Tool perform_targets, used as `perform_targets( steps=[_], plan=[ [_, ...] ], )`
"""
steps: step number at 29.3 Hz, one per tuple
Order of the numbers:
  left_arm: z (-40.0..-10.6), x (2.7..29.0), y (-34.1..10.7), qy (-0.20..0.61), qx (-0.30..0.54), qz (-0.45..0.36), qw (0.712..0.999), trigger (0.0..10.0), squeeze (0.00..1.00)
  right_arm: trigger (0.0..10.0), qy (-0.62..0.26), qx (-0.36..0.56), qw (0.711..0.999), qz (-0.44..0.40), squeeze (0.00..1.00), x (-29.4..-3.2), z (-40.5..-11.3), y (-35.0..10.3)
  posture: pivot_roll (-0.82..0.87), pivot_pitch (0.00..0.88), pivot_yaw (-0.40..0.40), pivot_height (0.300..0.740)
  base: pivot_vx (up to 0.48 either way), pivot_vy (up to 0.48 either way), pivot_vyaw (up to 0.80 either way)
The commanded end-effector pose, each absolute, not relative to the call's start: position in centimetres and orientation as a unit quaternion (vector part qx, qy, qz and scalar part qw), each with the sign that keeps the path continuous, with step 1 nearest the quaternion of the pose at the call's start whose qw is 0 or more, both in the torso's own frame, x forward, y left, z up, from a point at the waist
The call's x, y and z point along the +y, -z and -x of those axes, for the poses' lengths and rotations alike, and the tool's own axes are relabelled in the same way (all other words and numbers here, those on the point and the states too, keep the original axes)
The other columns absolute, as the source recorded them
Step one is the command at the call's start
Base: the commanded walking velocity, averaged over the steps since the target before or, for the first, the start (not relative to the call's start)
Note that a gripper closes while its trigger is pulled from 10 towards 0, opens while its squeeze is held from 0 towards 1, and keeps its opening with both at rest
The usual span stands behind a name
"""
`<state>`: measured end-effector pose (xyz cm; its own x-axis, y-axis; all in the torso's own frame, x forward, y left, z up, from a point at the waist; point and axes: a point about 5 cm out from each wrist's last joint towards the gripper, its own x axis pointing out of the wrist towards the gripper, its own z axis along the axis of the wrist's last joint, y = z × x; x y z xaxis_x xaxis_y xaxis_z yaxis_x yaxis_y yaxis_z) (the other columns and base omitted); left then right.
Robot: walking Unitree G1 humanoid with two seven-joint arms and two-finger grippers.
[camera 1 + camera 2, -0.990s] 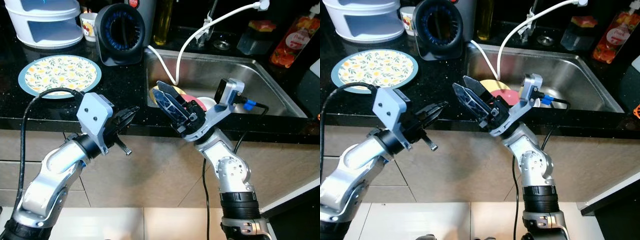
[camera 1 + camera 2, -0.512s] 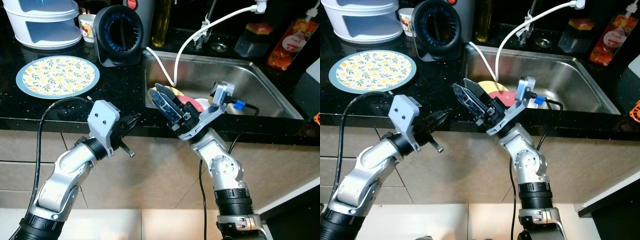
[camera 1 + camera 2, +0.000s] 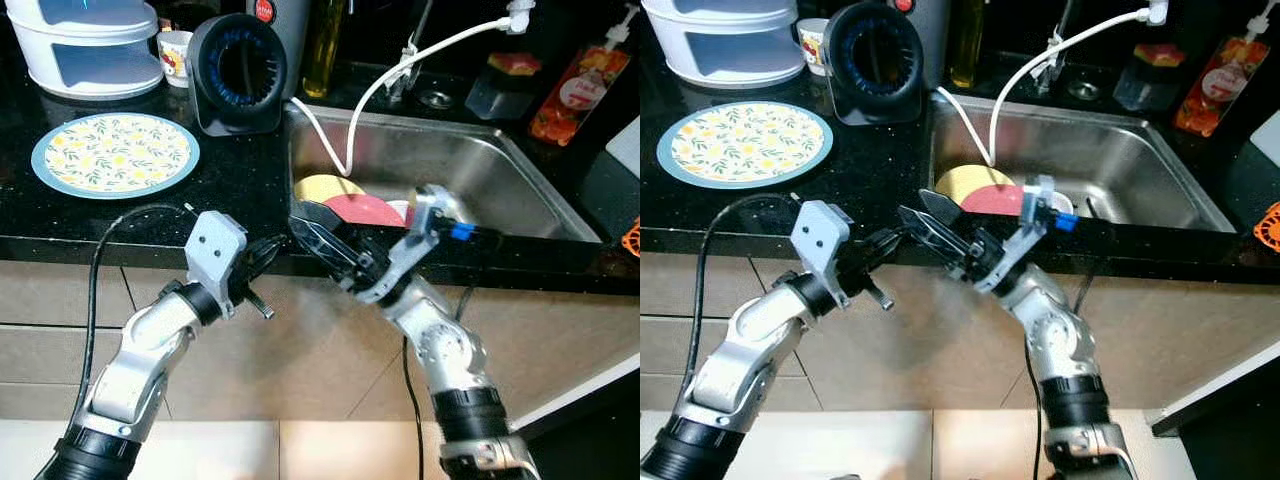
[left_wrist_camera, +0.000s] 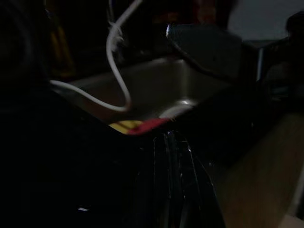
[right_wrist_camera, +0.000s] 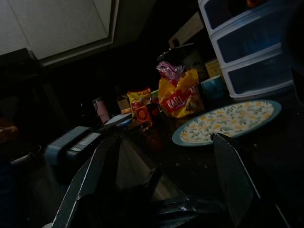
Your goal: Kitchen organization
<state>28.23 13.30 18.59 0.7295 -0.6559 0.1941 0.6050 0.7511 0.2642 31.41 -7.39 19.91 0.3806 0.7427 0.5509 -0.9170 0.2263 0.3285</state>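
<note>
Currently both arms hang in front of the black table [image 3: 240,190] edge, lower centre of frame. The sink [image 3: 520,190], centre right, holds a yellow plate [image 3: 322,187] and a red plate [image 3: 365,209] overlapping at its near left corner. A floral plate [image 3: 115,153] lies flat on the table, upper left.

Judgement: the plates look stiff, smooth, likely wet in the sink, so slippery; breakable if ceramic. Best hold is at the rim, one finger above and one below; the red plate lies uppermost and seems easiest to take.

Right claw [image 3: 325,243]: fingers well apart, empty, above the table edge near the sink corner. Left claw [image 3: 268,252]: fingers close together, empty.
</note>
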Motion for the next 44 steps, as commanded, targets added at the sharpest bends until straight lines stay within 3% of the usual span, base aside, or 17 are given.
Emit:
perform_targets(
  steps=[1, 16, 44],
  plan=[
    [-27.9, 14.3, -19.4, 0.323, -0.148, -0.113, 0.928, 10.0, 0.0, 10.0, -0.525, -0.136, 0.784, -0.301, 0.0, -7.3, -31.9, -19.8, 0.28, 0.0, -0.141, 0.74, 0.0, 0.0, 0.77],
    [-26.8, 15.7, -22.1, 0.292, -0.181, -0.144, 0.928, 10.0, 0.0, 10.0, -0.492, -0.151, 0.803, -0.299, 0.0, -6.5, -33.7, -21.0, 0.33, 0.0, -0.145, 0.74, 0.0, 0.0, 0.77],
    [-26.7, 14.8, -21.8, 0.291, -0.168, -0.128, 0.933, 10.0, 0.0, 10.0, -0.469, -0.167, 0.829, -0.255, 0.0, -6.0, -34.3, -22.1, 0.32, 0.0, -0.144, 0.74, 0.0, 0.0, 0.77]
  ],
)
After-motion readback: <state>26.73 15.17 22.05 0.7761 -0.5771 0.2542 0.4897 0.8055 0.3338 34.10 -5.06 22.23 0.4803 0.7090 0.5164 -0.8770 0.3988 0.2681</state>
